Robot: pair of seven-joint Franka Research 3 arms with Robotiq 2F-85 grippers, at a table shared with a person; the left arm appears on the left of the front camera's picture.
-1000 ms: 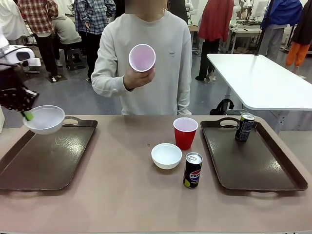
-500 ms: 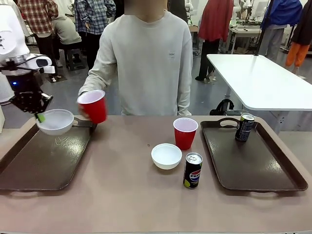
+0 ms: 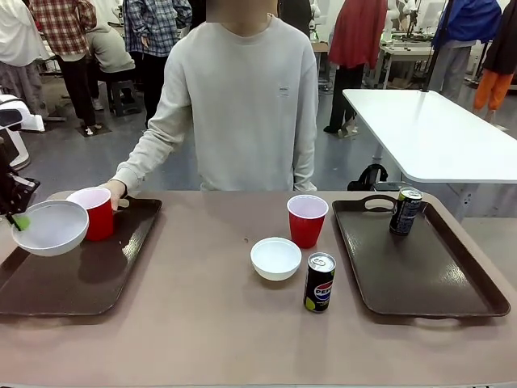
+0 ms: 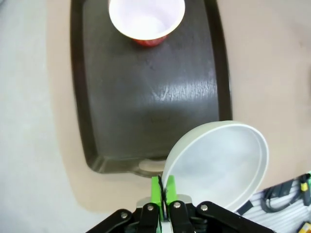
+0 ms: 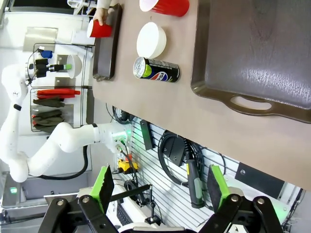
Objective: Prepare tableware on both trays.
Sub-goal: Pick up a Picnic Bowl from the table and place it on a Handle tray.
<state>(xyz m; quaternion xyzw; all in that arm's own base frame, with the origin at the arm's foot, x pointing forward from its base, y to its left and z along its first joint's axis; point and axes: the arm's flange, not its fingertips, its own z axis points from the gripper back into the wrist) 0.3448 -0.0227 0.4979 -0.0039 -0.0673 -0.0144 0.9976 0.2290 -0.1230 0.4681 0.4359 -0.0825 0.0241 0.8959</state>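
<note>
Here, tan table (image 3: 202, 323), right tray (image 3: 420, 275); white table (image 3: 436, 129) beyond.

Left wrist view, contents:
- left gripper (image 4: 162, 188): black, at bottom edge; green pads (image 4: 155, 190) pinched together on the rim of the bowl
- white bowl (image 4: 221, 162): round, held by its near rim, tilted, inside facing the camera; lies past the tray's near corner
- dark brown tray (image 4: 146, 102): glossy, raised rim, handle cut-out (image 4: 151, 167) at its near end, just beside the pinched rim
- red cup (image 4: 146, 19): white inside, upright at the tray's far end
- table (image 4: 262, 63): tan, around the tray
- floor (image 4: 22, 121): pale grey, at picture left
- cables (image 4: 284, 191): lower right corner
</note>
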